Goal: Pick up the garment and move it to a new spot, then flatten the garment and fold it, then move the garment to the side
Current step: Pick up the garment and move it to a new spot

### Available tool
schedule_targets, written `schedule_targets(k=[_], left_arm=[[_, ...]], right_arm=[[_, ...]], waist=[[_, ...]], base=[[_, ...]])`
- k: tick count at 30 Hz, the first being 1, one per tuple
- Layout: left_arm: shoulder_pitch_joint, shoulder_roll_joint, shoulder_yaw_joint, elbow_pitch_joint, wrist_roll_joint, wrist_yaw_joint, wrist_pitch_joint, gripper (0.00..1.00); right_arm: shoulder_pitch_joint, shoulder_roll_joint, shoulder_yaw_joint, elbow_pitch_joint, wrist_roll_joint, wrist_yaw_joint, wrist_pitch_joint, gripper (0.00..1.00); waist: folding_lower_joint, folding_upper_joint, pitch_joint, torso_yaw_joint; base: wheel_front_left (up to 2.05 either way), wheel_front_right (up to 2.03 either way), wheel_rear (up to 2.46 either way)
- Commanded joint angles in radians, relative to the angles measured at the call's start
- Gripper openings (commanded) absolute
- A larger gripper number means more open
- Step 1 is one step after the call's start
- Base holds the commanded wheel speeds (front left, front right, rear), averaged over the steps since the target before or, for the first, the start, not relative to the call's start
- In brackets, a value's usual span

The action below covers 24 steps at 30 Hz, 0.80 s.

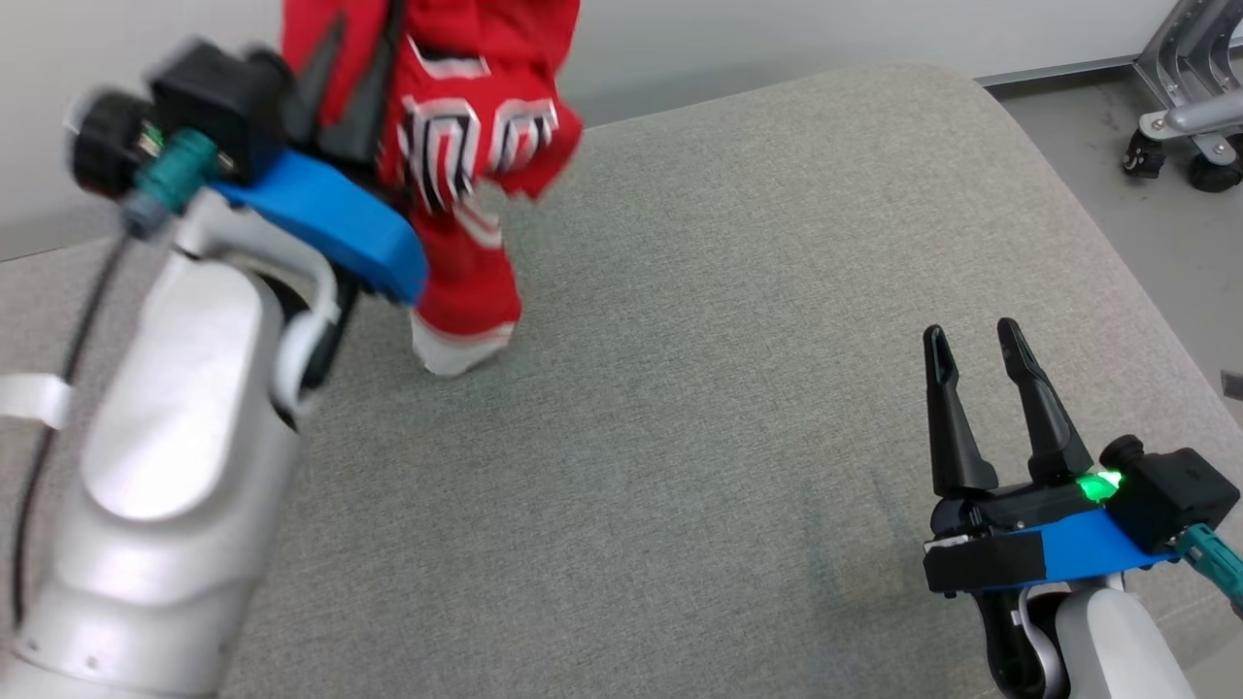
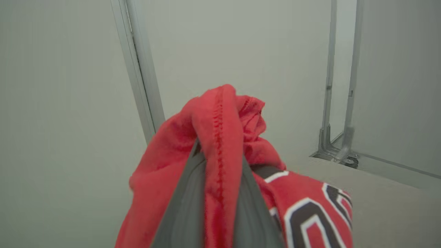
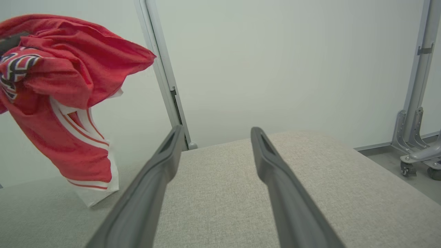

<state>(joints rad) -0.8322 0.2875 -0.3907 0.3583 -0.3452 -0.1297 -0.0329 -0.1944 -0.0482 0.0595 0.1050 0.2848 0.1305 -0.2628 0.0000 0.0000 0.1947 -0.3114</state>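
Observation:
The garment point(image 1: 456, 146) is a red jersey with white trim and black-and-white lettering. It hangs bunched in the air at the upper left of the head view, its white hem just touching the grey cushion point(image 1: 738, 349). My left gripper point(image 1: 352, 68) is shut on its top fold; in the left wrist view the red cloth point(image 2: 220, 137) is pinched between the two grey fingers point(image 2: 182, 213). My right gripper point(image 1: 971, 340) stands open at the lower right, nothing between its fingers point(image 3: 155, 179). The hanging garment point(image 3: 65, 86) shows at the left of the right wrist view.
The grey fabric cushion spreads across the scene, its rounded edge at the right. Beyond it lies grey floor with a metal stand on castors point(image 1: 1190, 116). A pale wall with a vertical metal strip point(image 3: 162, 69) rises behind the cushion.

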Motion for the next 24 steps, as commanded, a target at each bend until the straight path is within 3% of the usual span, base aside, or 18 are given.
schedule_targets(k=[1,15,16,17,19,24], left_arm=[[0.047,-0.019,-0.024,0.018,-0.006,0.000,-0.018,0.00],[0.320,-0.150,-0.161,0.199,-0.088,0.000,-0.125,0.00],[0.330,-0.159,-0.176,0.207,-0.095,0.000,-0.129,0.25],[0.330,-0.159,-0.176,0.207,-0.095,0.000,-0.129,0.25],[0.339,-0.174,-0.212,0.229,-0.099,0.000,-0.154,1.00],[0.334,-0.195,-0.253,0.216,-0.105,0.000,-0.191,1.00]], right_arm=[[0.008,-0.004,-0.006,-0.007,0.001,0.000,-0.003,1.00],[0.012,-0.004,-0.012,0.001,-0.031,0.000,-0.003,1.00],[0.010,-0.004,-0.010,0.004,-0.032,0.000,-0.003,1.00],[0.010,-0.004,-0.010,0.004,-0.032,0.000,-0.003,1.00],[0.010,-0.004,-0.007,0.013,-0.034,0.000,-0.003,1.00],[0.027,-0.004,-0.010,0.021,-0.042,0.000,-0.003,1.00]], waist=[[0.0000,0.0000,0.002,0.008],[0.0000,0.0000,-0.005,0.076],[0.0000,0.0000,-0.008,0.080],[0.0000,0.0000,-0.008,0.080],[0.0000,0.0000,-0.020,0.093],[0.0000,0.0000,-0.048,0.113]], base=[[0.00,0.00,0.00],[0.00,0.00,0.00],[0.00,0.00,0.00],[0.00,0.00,0.00],[0.00,0.00,0.00],[0.00,0.00,0.00]])
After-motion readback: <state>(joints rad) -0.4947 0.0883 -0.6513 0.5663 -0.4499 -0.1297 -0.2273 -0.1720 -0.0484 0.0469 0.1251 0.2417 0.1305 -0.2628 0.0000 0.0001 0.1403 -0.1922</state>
